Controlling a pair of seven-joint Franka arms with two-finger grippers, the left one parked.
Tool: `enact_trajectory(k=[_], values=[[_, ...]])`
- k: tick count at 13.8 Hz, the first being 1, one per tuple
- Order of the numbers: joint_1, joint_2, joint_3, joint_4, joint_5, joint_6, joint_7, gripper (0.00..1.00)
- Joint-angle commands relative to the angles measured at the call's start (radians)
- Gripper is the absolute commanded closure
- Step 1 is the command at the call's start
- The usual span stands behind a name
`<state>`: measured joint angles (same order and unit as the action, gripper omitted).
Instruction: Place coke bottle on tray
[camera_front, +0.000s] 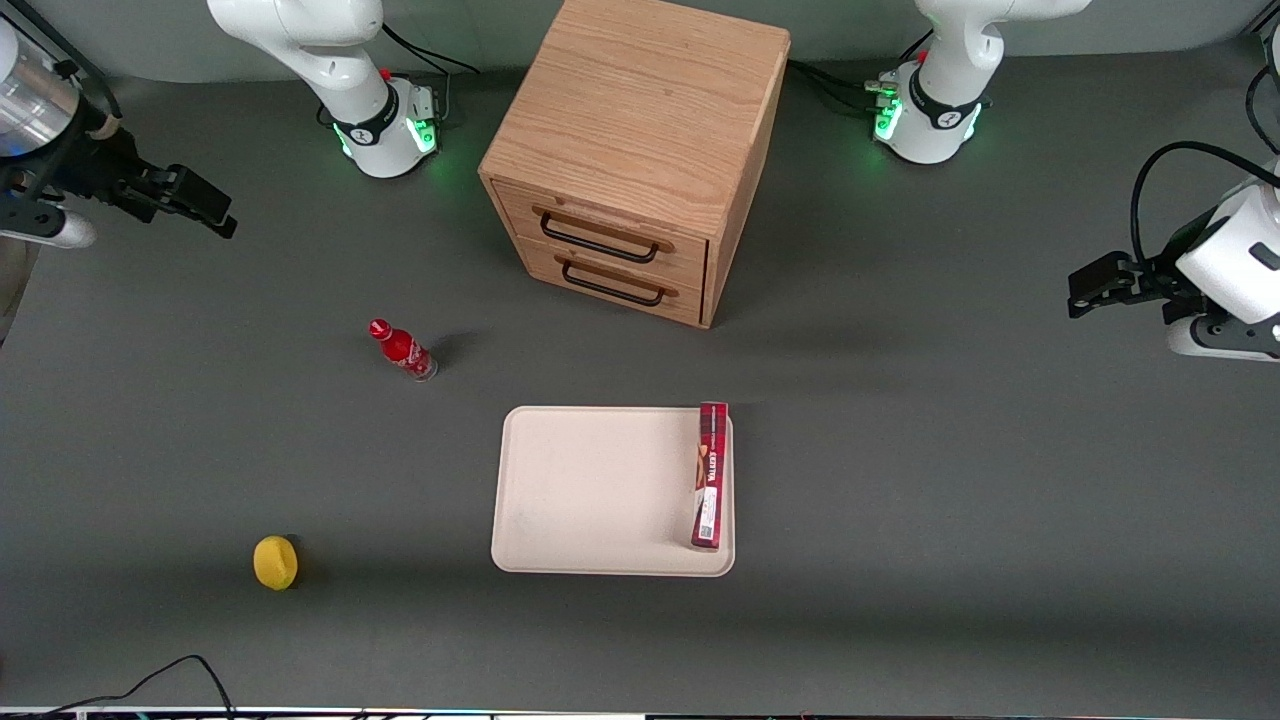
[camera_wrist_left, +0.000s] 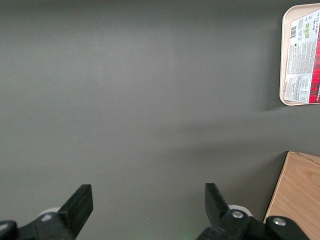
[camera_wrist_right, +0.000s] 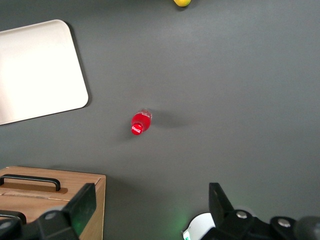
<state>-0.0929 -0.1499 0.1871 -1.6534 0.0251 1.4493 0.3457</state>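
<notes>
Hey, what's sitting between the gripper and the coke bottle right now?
Nothing: the front view shows bare table between the open gripper and the coke bottle.

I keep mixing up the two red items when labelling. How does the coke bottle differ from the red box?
The coke bottle is small and round with a cap; the red box is long and flat-sided. The bottle stands upright on the bare table; the box lies on the tray along one rim. The bottle sits nearer the gripper, which hangs open above the working arm's end of the table. Both are red with white lettering.
</notes>
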Motion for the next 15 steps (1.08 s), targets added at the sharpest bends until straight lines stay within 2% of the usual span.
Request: enact_trajectory(k=[1,10,12,15], values=[[-0.002,0.013,-0.001,0.035,0.018,-0.042,-0.007,0.0],[0.005,0.013,0.008,0.032,0.022,-0.055,-0.051,0.0],[0.007,0.018,0.014,0.035,0.074,-0.049,-0.08,0.0],[0.006,0.021,0.06,-0.012,0.082,-0.008,-0.071,0.0]])
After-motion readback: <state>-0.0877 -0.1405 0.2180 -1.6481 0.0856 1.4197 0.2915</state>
